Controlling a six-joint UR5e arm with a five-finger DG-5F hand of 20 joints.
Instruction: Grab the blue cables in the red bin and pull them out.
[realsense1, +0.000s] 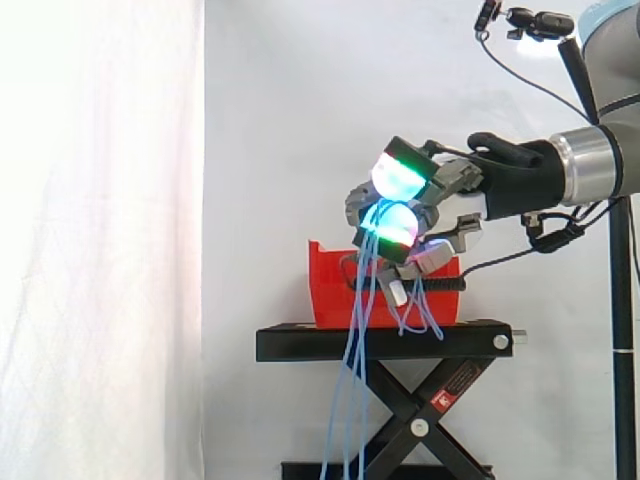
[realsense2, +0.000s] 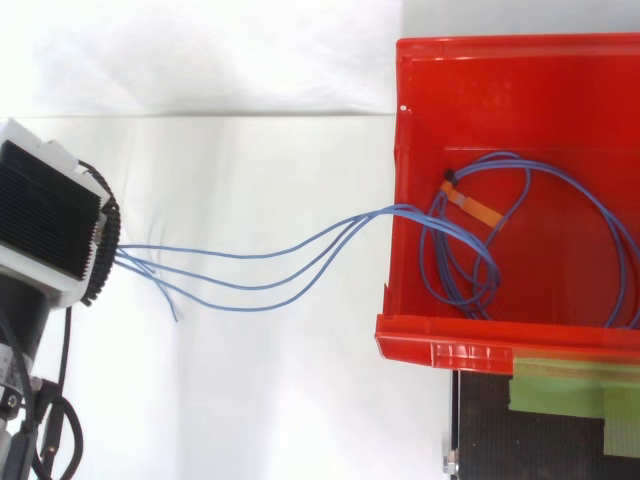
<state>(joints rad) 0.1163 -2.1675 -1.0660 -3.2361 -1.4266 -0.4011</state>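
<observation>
Several thin blue cables (realsense1: 355, 340) hang from my hand (realsense1: 440, 195), which is raised above the red bin (realsense1: 330, 290) and tilted toward its left side. The fingers are curled and pinch the strands between glowing green and cyan pads (realsense1: 400, 175). From the pinch the strands drop past the bin's front and below the stand. In the top view the hand (realsense2: 45, 215) sits at the left edge, and the cables (realsense2: 270, 262) stretch from it over the bin's (realsense2: 520, 70) left wall. Inside the bin they lie in loose loops with an orange tag (realsense2: 470, 203).
The bin rests on a black scissor stand (realsense1: 380, 342) before the pale grey wall. Green tape (realsense2: 570, 385) marks the stand beside the bin's near wall. A short loop of cable (realsense1: 420, 310) hangs down in front of the bin's right part.
</observation>
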